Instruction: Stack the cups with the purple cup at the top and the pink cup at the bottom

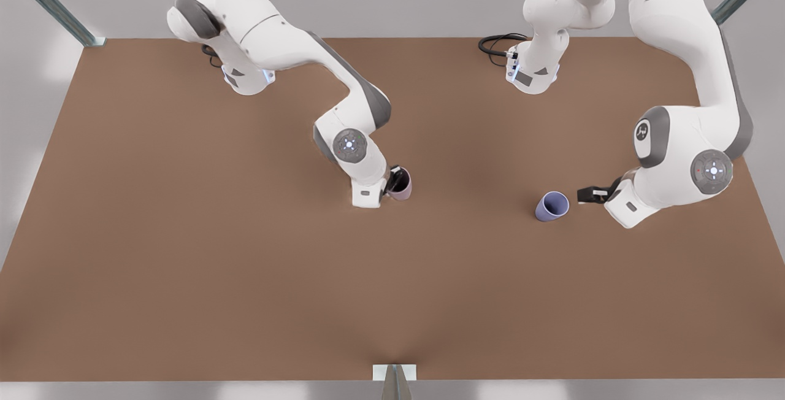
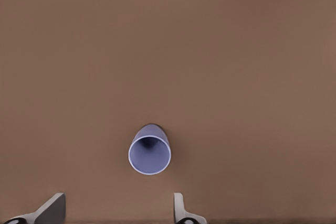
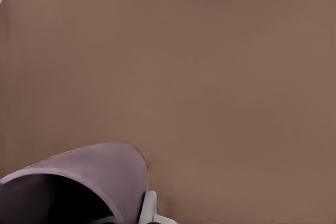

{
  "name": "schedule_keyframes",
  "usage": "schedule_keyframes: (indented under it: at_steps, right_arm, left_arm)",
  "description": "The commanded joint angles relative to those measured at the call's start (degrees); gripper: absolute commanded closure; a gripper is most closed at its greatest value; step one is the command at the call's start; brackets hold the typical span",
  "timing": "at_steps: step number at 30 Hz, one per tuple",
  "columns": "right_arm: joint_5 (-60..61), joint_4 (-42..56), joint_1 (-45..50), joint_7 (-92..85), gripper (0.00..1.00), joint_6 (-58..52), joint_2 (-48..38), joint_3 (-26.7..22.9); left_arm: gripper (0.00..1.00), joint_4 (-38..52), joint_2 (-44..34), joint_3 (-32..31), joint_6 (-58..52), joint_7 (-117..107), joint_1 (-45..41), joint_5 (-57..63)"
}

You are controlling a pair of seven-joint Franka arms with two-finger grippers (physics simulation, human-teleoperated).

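gripping 1 pink cup: right end effector; left end effector fingers apart near 1 purple cup.

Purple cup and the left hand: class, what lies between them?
Bare brown table lies between the purple cup and the open left hand, per the left wrist view.

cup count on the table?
2. Pink cup near the middle, right end effector at its rim. Purple cup toward the front view's right, standing free before the open left end effector.
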Motion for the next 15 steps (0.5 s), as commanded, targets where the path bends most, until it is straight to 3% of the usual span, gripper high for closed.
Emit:
schedule_keyframes:
  at_steps: [1, 3, 4, 7, 15]
  right_arm:
    - [-0.84, 8.22, 2.74, 61.88, 0.79, -3.46, 6.03, 0.81]
    - [-1.37, 11.04, 4.32, 62.41, 0.79, -3.19, 9.64, 0.46]
    - [-1.20, 11.13, 7.74, 62.24, 0.79, -3.46, 9.73, -3.83]
    - [-3.21, 11.22, 8.45, 63.64, 0.79, -1.52, 12.19, -5.51]
    - [-6.12, 13.86, 6.87, 63.65, 0.79, 0.32, 15.79, -5.07]
  left_arm:
    - [0.00, -4.42, -0.75, -0.12, 10.51, 3.67, 0.02, 0.05]
    - [0.00, -9.96, -0.75, -0.21, 18.07, 5.78, 0.02, -0.04]
    - [0.00, -12.51, -0.49, -0.30, 21.50, 5.96, 0.02, -0.04]
    - [0.00, -20.24, -0.22, -0.21, 31.43, 6.05, 0.02, -0.04]
    - [0.00, -24.47, 2.94, 1.20, 34.42, 6.14, 0.55, -0.04]
